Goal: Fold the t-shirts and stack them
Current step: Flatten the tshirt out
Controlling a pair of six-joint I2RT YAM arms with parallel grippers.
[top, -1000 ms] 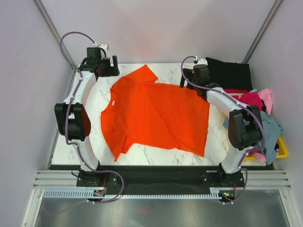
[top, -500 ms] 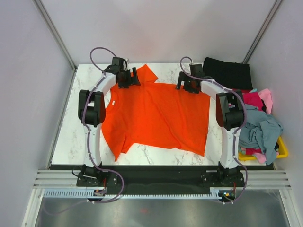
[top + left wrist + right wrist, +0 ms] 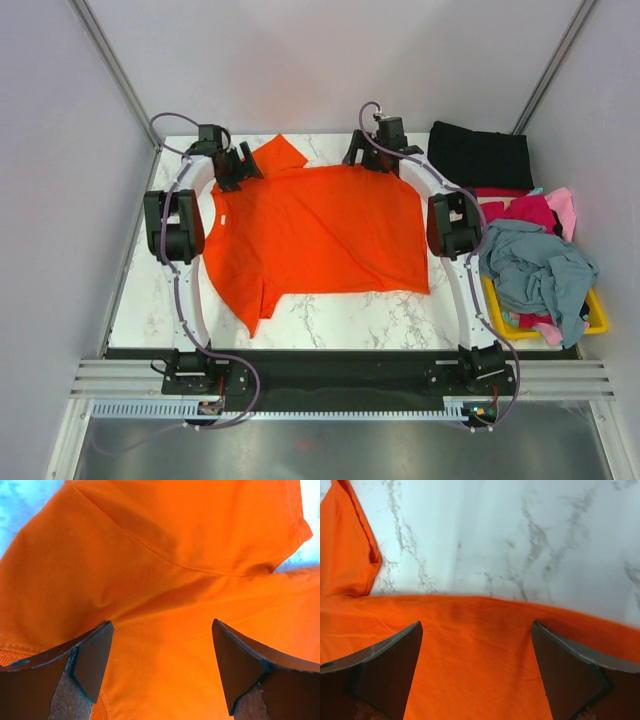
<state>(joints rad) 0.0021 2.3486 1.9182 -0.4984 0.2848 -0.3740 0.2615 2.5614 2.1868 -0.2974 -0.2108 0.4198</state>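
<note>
Clearly early: the orange t-shirt (image 3: 320,235) lies flat, unfolded on the bench (image 3: 150,290), left hand (image 3: 161,627) and right hand (image 3: 477,626) both apart over its far edge, black t-shirt (image 3: 482,155) folded, other t-shirts (image 3: 535,265) heaped right.

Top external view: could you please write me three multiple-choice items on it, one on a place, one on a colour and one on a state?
1. Where does the black t-shirt lie?
A. at the far right corner of the table
B. at the near left corner
C. at the middle of the near edge

2. What colour is the t-shirt spread out between the two arms?
A. pink
B. orange
C. grey-blue

3. How does the left gripper stand?
A. shut on a sleeve
B. shut on nothing
C. open

Answers:
1 A: it lies flat by the far right edge.
2 B: the orange t-shirt covers the table's middle.
3 C: the left wrist view shows its fingers wide apart over orange cloth.
</note>
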